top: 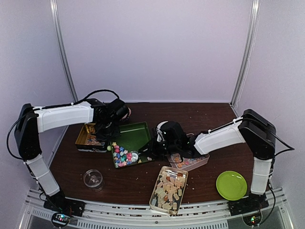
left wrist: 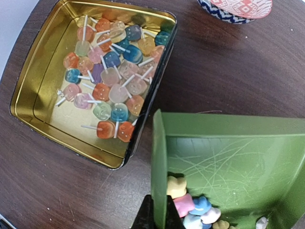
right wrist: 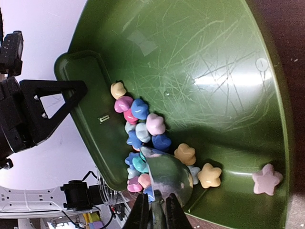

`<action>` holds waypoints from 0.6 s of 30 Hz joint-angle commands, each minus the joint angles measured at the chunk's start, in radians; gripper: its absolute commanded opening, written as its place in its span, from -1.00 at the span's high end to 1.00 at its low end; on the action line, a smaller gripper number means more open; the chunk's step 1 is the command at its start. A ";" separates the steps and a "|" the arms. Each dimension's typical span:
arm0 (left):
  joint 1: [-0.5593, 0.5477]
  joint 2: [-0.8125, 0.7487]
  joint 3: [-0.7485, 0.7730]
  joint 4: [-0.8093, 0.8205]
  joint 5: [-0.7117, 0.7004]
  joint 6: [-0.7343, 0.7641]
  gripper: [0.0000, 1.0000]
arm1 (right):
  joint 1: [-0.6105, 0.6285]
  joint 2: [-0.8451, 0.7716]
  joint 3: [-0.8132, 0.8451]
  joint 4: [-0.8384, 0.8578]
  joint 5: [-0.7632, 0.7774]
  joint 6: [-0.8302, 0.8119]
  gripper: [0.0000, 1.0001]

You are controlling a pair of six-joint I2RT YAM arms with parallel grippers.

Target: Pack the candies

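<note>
Nearest the arm bases, a clear rectangular plastic box (top: 157,200) sits at the front of the dark brown wooden table (top: 209,119). It is filled with pale beige-amber chunky candies (top: 169,188). To its left stands a small clear glass jar (top: 93,179), and to its right lies a round lime-green plate (top: 231,185). Both are well apart from the box.

Further in is a square dark-green plastic tray (top: 136,133). Pastel star-shaped candies (right wrist: 143,124) in pink, blue, yellow and green are heaped in its near-left corner.

The left gripper (left wrist: 155,217) is pressed together on the tray's left wall, with one finger outside and one inside. The heap begins just beside the inner finger.

The right gripper (right wrist: 157,214) is pinched tight on the handle of a shiny metal spoon (right wrist: 169,174). The spoon's bowl rests on the near end of the heap, touching several stars just ahead of the fingertips. A beige star (right wrist: 209,175) lies just beside the bowl, and a pale lilac star (right wrist: 267,180) lies further off on the bare tray floor.

A clear plastic box of orange and pink candies lies under the right arm, just right of the tray.

Just left of the tray sits a rectangular tin with a gold inside (left wrist: 33,86), holding coloured lollipops (left wrist: 112,71) on white sticks. Beyond it, a pink-and-white patterned bowl inside a navy-and-white one (left wrist: 224,14) shows at the edge of the left wrist view.
</note>
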State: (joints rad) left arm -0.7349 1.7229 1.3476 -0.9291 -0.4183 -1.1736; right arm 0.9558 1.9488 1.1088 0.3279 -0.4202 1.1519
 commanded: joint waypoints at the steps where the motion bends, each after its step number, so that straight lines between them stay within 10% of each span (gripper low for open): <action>1: -0.006 0.004 0.053 0.061 0.045 -0.043 1.00 | 0.001 0.038 -0.038 0.101 -0.049 0.085 1.00; 18: 0.051 0.054 0.044 0.030 0.070 -0.033 1.00 | -0.061 0.016 -0.220 0.545 -0.031 0.266 1.00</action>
State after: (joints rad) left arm -0.7010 1.7710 1.3582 -0.9253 -0.3450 -1.1923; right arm 0.9081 1.9678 0.9077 0.7067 -0.4496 1.3701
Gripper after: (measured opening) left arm 0.050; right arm 0.091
